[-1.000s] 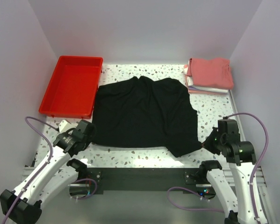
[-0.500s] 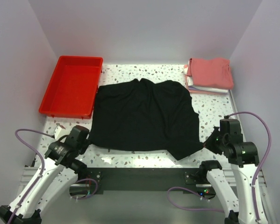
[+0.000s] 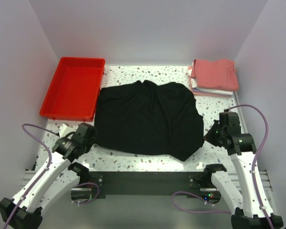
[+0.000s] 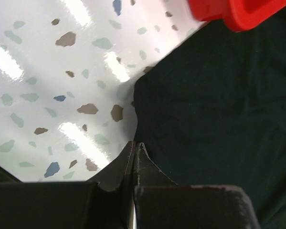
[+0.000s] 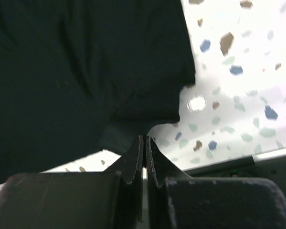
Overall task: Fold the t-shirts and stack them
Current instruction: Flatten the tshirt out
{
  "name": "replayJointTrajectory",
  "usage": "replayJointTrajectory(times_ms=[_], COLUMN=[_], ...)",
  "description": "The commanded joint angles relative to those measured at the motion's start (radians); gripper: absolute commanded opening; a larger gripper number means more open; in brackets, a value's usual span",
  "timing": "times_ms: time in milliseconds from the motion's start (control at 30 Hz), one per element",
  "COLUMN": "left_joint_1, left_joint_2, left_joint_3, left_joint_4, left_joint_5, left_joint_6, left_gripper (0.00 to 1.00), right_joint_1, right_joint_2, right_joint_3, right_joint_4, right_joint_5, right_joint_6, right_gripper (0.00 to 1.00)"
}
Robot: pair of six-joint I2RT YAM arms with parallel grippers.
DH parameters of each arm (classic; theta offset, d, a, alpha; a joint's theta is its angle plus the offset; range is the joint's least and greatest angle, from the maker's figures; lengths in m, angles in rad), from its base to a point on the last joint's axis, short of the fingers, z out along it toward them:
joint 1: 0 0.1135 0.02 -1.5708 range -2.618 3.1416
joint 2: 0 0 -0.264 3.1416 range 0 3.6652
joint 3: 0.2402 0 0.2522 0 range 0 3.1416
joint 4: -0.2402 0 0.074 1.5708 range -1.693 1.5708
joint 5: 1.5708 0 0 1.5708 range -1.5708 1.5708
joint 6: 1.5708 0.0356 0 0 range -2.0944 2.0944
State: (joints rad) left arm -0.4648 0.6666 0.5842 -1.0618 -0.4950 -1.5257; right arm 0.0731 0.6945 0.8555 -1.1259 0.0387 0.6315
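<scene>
– Ahead of the left gripper: plain black cloth t-shirt, spread flat on the white speckled table. Its near hem corner sits right at the fingertips. Jaws pressed together, apparently pinching that corner.

– Right gripper?

– Same. Jaws tight together, with the other near corner running into the tips. Small tuck of cloth just to its left. The shirt's body lies ahead of both grippers and between them.

– The other shirts?

– Folded stack of salmon-red, white and pale pink t-shirts, well ahead of the right gripper at the table's far edge. Rectangular red plastic tray ahead of the left gripper, its near corner just beside the shirt.

– Risks?

– My judgement only. Both holds look thin and sit on the very edge, so a quick lift could pull a corner free. An uneven lift would skew the fold. The cloth is rumpled near the collar, and folding over that would set the wrinkle in. If the left side swings wide, it could drag across the tray's rim.
</scene>
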Motion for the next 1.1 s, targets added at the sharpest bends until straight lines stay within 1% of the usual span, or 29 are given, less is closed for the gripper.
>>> replayJointTrajectory(times_ms=[0,100,133,200,267,300,333,367,400,433,467,500,533,567,600,633,667,700,733,767,800,833,900,933,967,1067], left_joint_1=[0.008,0.008,0.008,0.008,0.008,0.008,0.008,0.008,0.008,0.008,0.006,0.008,0.008,0.008,0.008,0.008,0.008,0.008,0.008,0.008,0.008,0.008,0.008,0.008,0.008,0.008], left_joint_2=[0.008,0.019,0.022,0.031,0.042,0.044,0.047,0.05,0.048,0.045,0.042,0.038,0.034,0.03,0.025,0.021,0.019,0.022,0.031,0.054,0.07,0.085,0.12,0.128,0.139,0.131], left_joint_3=[0.074,0.118,0.134,0.186,0.248,0.271,0.295,0.346,0.371,0.397,0.448,0.472,0.497,0.546,0.568,0.588,0.629,0.653,0.717,0.759,0.801,0.884,0.959,1.02,1.046,1.121], left_joint_4=[0.091,0.155,0.181,0.235,0.273,0.323,0.351,0.37,0.416,0.44,0.46,0.518,0.54,0.554,0.612,0.653,0.686,0.738,0.75,0.746,0.723,0.712,0.694,0.689,0.681,0.674], left_joint_5=[-0.102,-0.125,-0.132,-0.154,-0.165,-0.169,-0.168,-0.172,-0.178,-0.183,-0.185,-0.179,-0.177,-0.18,-0.162,-0.14,-0.119,-0.079,-0.064,-0.054,-0.036,-0.024,0.01,0.019,0.029,0.052], left_joint_6=[0.028,0.076,0.097,0.13,0.183,0.203,0.261,0.277,0.295,0.35,0.369,0.395,0.444,0.45,0.467,0.542,0.571,0.602,0.658,0.676,0.706,0.728,0.775,0.786,0.794,0.817], left_gripper=[0.0,0.0,0.0,0.0,0.0,0.0,0.0,0.0,0.0,0.0,0.0,0.0,0.0,0.0,0.0,0.0,0.0,0.0,0.0,0.0,0.0,0.0,0.0,0.0,0.0,0.0], right_joint_1=[0.004,0.004,0.004,0.004,0.005,0.004,0.004,0.004,0.004,0.004,0.004,0.004,0.004,0.004,0.005,0.004,0.004,0.004,0.004,0.005,0.004,0.004,0.004,0.004,0.004,0.004], right_joint_2=[0.034,0.048,0.028,0.013,-0.004,-0.009,-0.016,-0.021,-0.018,-0.012,0.0,0.011,0.023,0.052,0.068,0.086,0.108,0.146,0.166,0.181,0.213,0.224,0.246,0.247,0.249,0.234], right_joint_3=[0.054,0.079,0.08,0.1,0.131,0.166,0.184,0.206,0.259,0.293,0.327,0.396,0.433,0.47,0.555,0.601,0.647,0.742,0.787,0.874,0.919,0.957,1.055,1.083,1.123,1.172], right_joint_4=[0.184,0.287,0.363,0.431,0.466,0.485,0.515,0.526,0.541,0.549,0.554,0.563,0.586,0.597,0.603,0.613,0.618,0.62,0.627,0.626,0.617,0.621,0.629,0.637,0.649,0.701], right_joint_5=[0.026,0.043,0.059,0.088,0.131,0.142,0.162,0.205,0.223,0.242,0.262,0.263,0.267,0.267,0.271,0.27,0.27,0.265,0.256,0.256,0.266,0.265,0.282,0.293,0.291,0.271], right_joint_6=[-0.023,-0.001,0.007,0.031,0.043,0.043,0.045,0.036,0.024,0.002,-0.009,-0.022,-0.045,-0.061,-0.076,-0.113,-0.13,-0.145,-0.191,-0.203,-0.216,-0.252,-0.272,-0.304,-0.325,-0.368], right_gripper=[0.0,0.0,0.0,0.0,0.0,0.0,0.0,0.0,0.0,0.0,0.0,0.0,0.0,0.0,0.0,0.0,0.0,0.0,0.0,0.0,0.0,0.0,0.0,0.0,0.0,0.0])
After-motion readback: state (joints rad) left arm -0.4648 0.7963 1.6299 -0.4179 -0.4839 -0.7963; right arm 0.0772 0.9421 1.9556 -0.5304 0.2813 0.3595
